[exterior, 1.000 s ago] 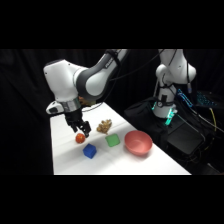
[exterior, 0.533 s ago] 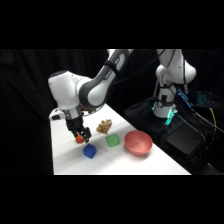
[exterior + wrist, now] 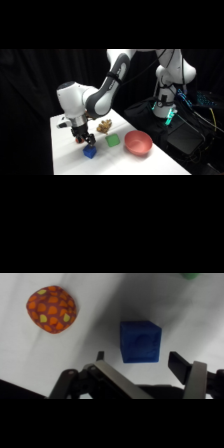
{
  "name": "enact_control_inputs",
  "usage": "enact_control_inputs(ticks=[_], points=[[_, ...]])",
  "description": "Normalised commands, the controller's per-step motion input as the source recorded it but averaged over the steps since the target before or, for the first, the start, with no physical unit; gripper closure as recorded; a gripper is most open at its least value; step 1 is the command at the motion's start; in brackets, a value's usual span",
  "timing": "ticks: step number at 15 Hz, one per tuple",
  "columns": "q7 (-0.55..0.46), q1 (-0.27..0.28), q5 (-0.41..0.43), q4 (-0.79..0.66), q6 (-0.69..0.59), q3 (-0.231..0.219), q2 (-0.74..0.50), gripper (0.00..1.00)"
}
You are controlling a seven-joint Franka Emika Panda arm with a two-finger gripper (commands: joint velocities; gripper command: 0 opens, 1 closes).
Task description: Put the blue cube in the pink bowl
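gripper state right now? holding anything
gripper: open, holding nothing, just above the blue cube.

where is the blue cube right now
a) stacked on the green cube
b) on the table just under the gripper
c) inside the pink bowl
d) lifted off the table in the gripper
b: the blue cube sits on the white table, just below the open gripper, whose fingers have not closed on it; the pink bowl holds nothing.
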Motion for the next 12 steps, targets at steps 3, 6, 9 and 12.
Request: enact_control_inputs(ticks=[3,6,9,12], points=[[-0.04,-0.066,-0.059,-0.16,0.22,0.112,-0.03,0.00],[0.00,-0.037,-0.096,-0.11,0.23,0.073,0.02,0.00],[0.05,0.005,-0.159,-0.05,0.23,0.022,0.06,0.00],[0.10,0.036,-0.195,-0.02,0.22,-0.017,0.06,0.00]])
